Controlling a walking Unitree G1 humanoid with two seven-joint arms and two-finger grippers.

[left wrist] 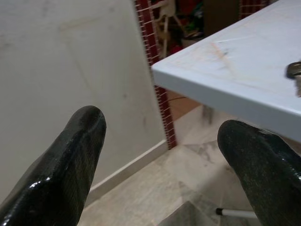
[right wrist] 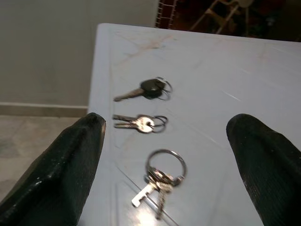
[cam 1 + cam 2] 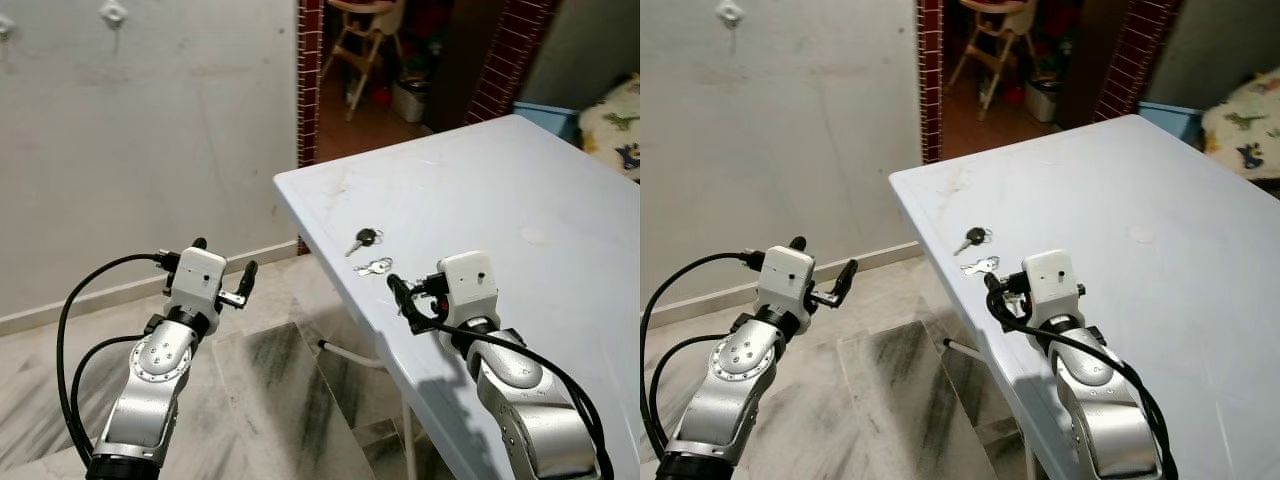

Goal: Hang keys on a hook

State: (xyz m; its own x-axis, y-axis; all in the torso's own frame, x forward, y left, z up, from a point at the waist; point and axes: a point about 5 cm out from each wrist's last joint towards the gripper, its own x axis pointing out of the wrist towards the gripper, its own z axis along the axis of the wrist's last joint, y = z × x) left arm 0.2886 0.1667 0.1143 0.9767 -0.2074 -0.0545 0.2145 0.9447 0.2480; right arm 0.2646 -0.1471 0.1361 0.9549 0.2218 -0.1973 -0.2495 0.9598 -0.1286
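Pale blue-white, smooth plastic table [image 3: 520,180], faintly scuffed, its far-left corner rounded. On it, close to the left edge, lay three sets of keys. Farthest was a black-headed key [image 2: 146,88] on a thin ring. Nearer lay a pair of silver keys [image 2: 139,123] on a ring. Nearest was a silver bunch [image 2: 161,181] on a larger round ring.

Right gripper [image 3: 410,300]: glossy black fingers spread wide, holding nothing, low over the table's near-left edge just short of the nearest bunch.

Left gripper [image 3: 222,268]: fingers parted, empty, out over the grey-veined marble floor [image 3: 260,380], left of the table.

Far left, a rough whitewashed wall [image 3: 150,130] carried a small white fitting [image 3: 113,12], possibly a hook; too small to tell.
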